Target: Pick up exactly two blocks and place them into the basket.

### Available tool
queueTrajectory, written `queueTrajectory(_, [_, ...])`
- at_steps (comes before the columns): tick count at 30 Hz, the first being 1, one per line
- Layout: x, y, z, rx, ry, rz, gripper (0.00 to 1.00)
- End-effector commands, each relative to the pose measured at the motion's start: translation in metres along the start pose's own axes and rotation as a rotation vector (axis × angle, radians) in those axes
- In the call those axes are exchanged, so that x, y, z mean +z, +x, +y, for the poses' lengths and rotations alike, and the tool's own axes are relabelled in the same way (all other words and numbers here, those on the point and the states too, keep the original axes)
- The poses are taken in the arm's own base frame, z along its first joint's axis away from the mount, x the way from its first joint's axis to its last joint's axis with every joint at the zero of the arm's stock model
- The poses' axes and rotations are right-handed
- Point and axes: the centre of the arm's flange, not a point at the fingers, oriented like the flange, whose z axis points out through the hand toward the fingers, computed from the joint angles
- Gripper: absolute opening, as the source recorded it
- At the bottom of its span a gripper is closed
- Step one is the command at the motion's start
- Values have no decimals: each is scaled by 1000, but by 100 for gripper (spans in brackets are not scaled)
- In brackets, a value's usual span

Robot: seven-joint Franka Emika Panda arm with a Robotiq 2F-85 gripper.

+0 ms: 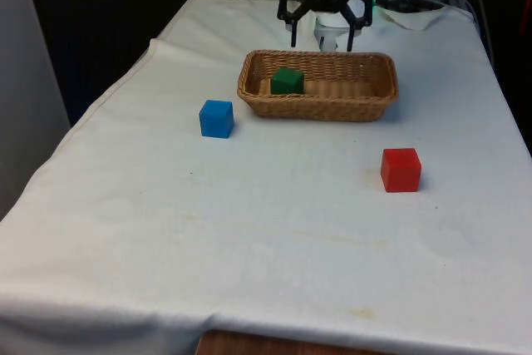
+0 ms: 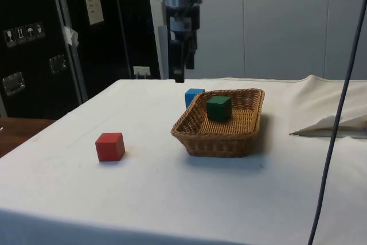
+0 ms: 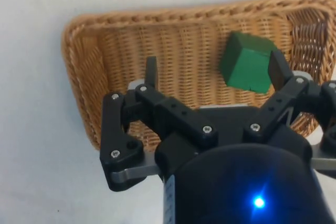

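A wicker basket (image 1: 316,107) (image 2: 218,140) (image 3: 157,15) stands at the far middle of the table. Inside it a green block (image 1: 287,81) (image 2: 218,108) (image 3: 245,70) rests tilted near the end on the front view's left. My gripper (image 1: 322,44) (image 2: 179,77) (image 3: 214,70) hangs open above the basket's near rim, with nothing between its fingers. On the cloth to the front view's left of the basket sits a blue block (image 1: 216,118) (image 2: 192,95). A red block (image 1: 401,170) (image 2: 109,146) lies nearer the front, on the front view's right.
A bunched fold of white cloth (image 1: 413,16) (image 2: 335,124) lies beyond the basket by the robot's base. A dark cable (image 2: 337,119) hangs down in the side view. The table's left edge (image 1: 100,106) drops off beside the blue block.
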Motion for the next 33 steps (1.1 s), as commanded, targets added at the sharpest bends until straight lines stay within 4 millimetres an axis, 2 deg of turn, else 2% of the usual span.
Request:
queueTrajectory(1, [0, 4, -2, 0, -2, 2, 100])
queueTrajectory(16, [-3, 63, -28, -18, -8, 20, 100])
queueTrajectory(19, [-4, 67, -28, -21, -15, 29, 100])
queueTrajectory(24, [-2, 89, -43, -29, -11, 32, 100])
queueTrajectory(28, [-2, 97, -46, -35, -16, 42, 100])
queueTrajectory(33, [-1, 115, -63, -39, -6, 47, 100])
